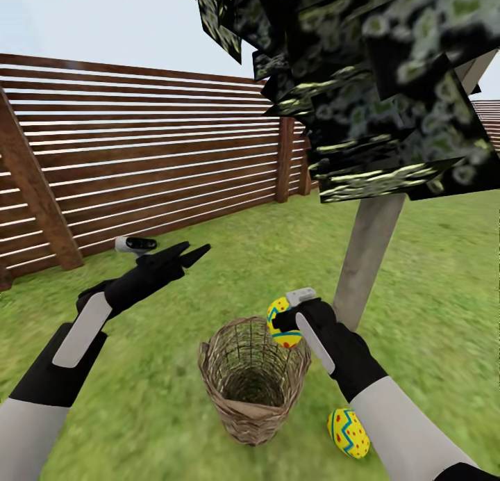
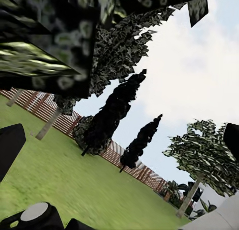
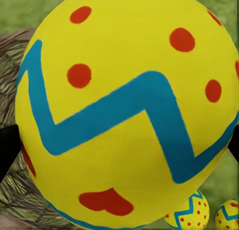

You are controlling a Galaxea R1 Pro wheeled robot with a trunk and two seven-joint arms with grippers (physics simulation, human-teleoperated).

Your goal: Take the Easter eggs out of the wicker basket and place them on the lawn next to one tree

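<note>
The right gripper [image 1: 285, 319] is clamped on one egg [image 1: 283, 322] and holds it in the air just above the rim of the basket [image 1: 253, 387], on the side of the basket that faces the tree. In the right wrist view this held egg [image 3: 127, 108] is very close to the camera, with a dark finger at each side of it, so the grip looks firm.

The tree trunk [image 1: 367, 258] stands just behind the right hand, near the basket. A second egg [image 1: 348, 432] lies on the grass [image 1: 430, 314] beside the basket, next to the right forearm. In the right wrist view two small eggs show below the held one – one [image 3: 188, 214] and another [image 3: 228, 214] at the edge of the picture – and both seem to lie on grass. The inside of the basket looks empty in the head view, so I judge that the held egg is the last one.

The important relation is this: the ground near the trunk lies below the held egg and a little to the robot's right, away from the basket. The right arm is the nearer one – it already carries the egg. To put it down, the hand should go sideways clear of the rim and then lower, otherwise the egg may fall back into the basket.

The left gripper [image 1: 182, 253] hovers apart from all this, over the grass toward the fence [image 1: 139, 168]. Its fingers stand apart and hold nothing.
</note>
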